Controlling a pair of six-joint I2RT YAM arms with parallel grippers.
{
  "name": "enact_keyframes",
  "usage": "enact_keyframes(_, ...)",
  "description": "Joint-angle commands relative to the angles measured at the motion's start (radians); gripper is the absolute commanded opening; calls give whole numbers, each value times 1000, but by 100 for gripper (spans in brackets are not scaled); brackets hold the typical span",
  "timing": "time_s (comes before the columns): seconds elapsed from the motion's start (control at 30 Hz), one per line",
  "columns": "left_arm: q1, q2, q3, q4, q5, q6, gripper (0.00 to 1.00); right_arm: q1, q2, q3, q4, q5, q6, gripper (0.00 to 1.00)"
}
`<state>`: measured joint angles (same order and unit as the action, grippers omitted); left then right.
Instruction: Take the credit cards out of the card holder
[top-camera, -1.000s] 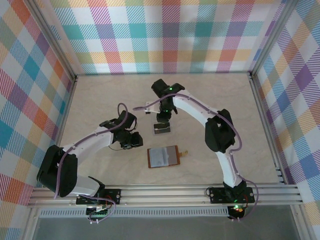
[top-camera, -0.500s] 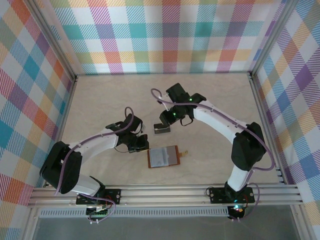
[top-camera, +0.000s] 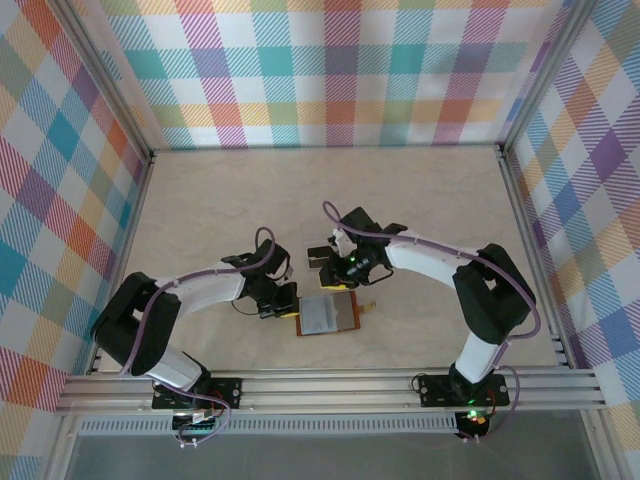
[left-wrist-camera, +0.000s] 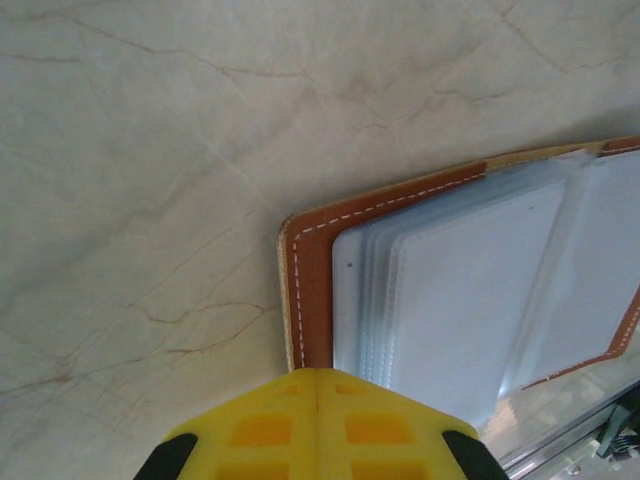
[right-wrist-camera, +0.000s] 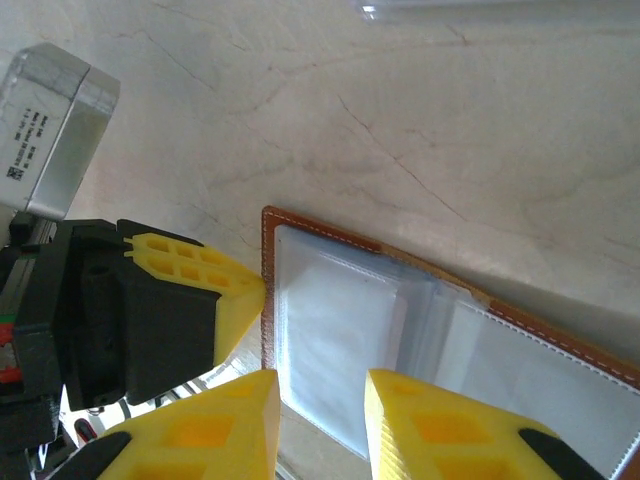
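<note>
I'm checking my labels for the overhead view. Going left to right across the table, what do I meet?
left arm's elbow → left gripper → card holder → strap tab → right arm's elbow

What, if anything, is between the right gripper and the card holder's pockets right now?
Nothing visible. The right gripper hangs open above and just behind the open card holder, with its pockets facing up. The left gripper, shut, sits at the holder's brown edge, beside that path rather than across it.
</note>
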<state>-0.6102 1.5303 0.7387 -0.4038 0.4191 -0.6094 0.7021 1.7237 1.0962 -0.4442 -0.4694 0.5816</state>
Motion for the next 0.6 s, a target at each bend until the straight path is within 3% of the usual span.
enact_keyframes(0.0,-14,25,-21,25,29,-1,0,19,-3,-22,59,-28,78,29)
enact_keyframes(0.57,-15,59,-45,-7,-20,19,0,163,113,-60,131,-19,213,26)
